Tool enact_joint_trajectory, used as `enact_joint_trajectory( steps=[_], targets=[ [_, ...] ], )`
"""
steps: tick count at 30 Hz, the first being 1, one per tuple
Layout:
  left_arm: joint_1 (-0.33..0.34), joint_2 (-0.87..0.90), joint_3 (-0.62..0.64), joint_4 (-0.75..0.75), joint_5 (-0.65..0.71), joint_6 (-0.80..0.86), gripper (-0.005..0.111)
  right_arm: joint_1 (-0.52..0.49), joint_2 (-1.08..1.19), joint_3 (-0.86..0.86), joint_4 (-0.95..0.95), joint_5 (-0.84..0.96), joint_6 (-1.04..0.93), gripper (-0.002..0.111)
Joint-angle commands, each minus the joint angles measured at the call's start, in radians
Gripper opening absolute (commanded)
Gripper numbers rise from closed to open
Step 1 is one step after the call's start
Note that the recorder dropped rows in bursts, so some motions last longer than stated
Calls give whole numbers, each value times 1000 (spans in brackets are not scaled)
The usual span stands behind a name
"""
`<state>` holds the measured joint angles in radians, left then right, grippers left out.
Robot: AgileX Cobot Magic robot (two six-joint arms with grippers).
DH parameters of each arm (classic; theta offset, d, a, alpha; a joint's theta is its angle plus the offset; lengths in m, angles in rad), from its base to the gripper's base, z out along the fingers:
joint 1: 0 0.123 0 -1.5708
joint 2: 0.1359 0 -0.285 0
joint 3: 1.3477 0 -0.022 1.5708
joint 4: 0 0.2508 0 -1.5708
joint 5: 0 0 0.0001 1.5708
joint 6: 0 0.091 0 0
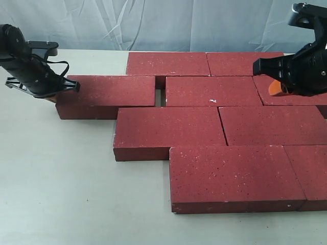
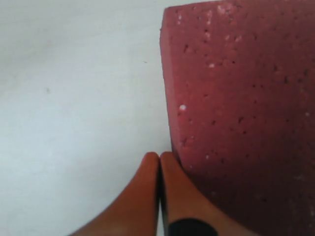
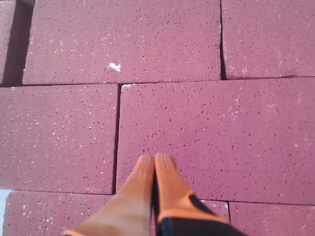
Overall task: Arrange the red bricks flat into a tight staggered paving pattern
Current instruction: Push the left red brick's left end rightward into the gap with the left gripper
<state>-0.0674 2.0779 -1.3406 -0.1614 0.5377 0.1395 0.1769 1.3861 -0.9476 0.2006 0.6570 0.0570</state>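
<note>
My orange gripper [image 2: 159,161] has both fingers [image 2: 133,201] pressed together, tips right beside the side face of a dark red, white-speckled rectangular paver brick [image 2: 236,98]. Beside the brick, on my fingers' far side, spreads the pale grey-white tabletop [image 2: 74,98].

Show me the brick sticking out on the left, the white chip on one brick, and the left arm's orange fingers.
Leftmost brick [image 1: 104,88]: exterior view, middle of its top face.
White chip [image 1: 212,100]: exterior view, the mark itself.
Left fingers [image 2: 140,196]: left wrist view, surface of one orange finger.
</note>
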Motion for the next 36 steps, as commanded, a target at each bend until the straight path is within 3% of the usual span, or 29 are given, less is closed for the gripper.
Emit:
enact_joint_trajectory(
  steps=[1,22,36],
  targets=[
    [-27,-3,-5,-21,-14,2,0,-6,3,5,0,-10,-3,-1],
    [-40,-3,-5,-39,2,2,0,-6,3,5,0,-10,-3,-1],
    [-13,-108,-5,49,185,-85,0,-6,3,5,-7,18,-3,-1]
  ],
)
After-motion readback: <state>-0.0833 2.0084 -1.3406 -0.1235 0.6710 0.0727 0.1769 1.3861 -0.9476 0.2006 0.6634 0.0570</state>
